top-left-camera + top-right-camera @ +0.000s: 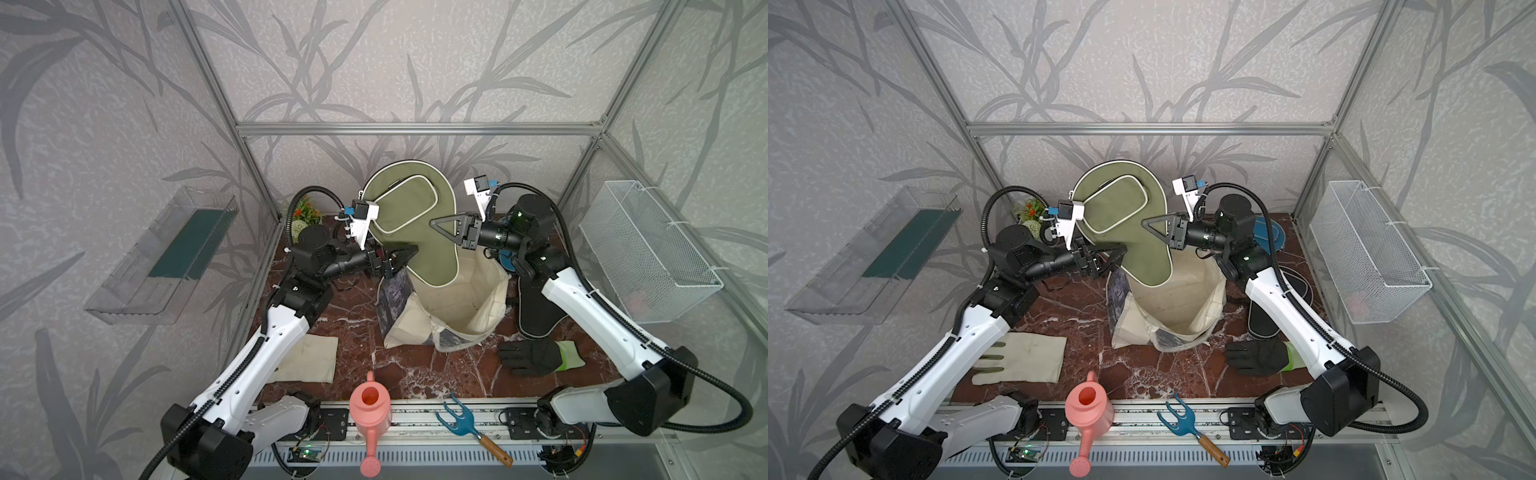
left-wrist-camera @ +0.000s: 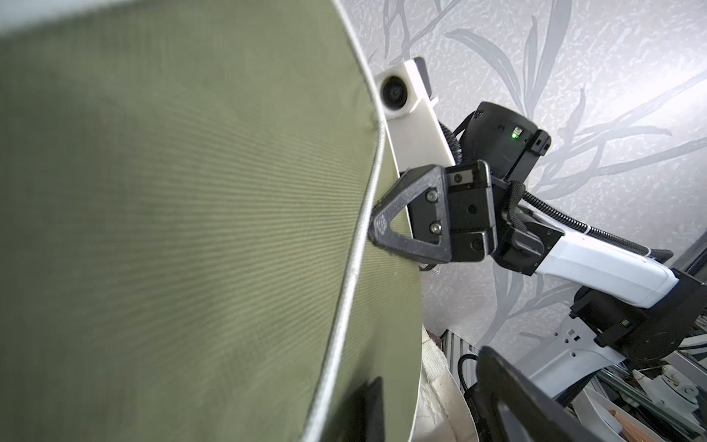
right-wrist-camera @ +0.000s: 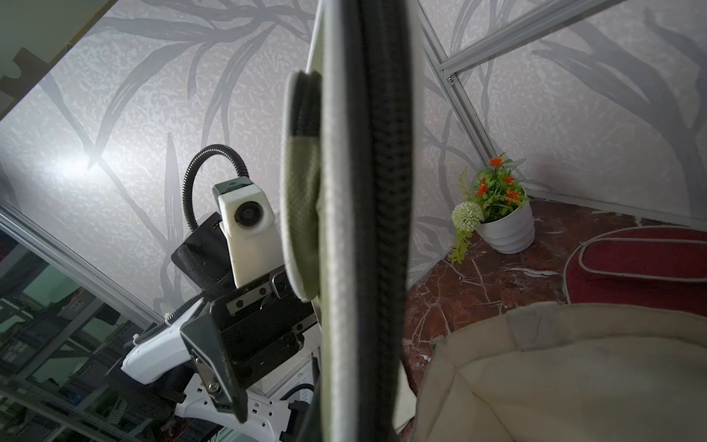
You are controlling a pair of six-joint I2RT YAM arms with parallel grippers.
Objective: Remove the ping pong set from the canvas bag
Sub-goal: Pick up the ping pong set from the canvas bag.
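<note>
My right gripper [image 1: 436,223] is clamped on the piped edge of the olive paddle case [image 1: 409,224], on the side facing my right arm, just below the wide head. My left gripper [image 1: 405,259] is released, jaws spread wide, just beside the case's narrow neck on the opposite side. The case hangs nearly upright, with the head up toward the back wall and the handle end down over the mouth of the canvas bag [image 1: 465,334]. I cannot tell whether the handle tip is clear of the rim. Judgement: the right arm alone carries the load, so the extraction should run upward along the long axis first, then sideways toward bare table
</note>
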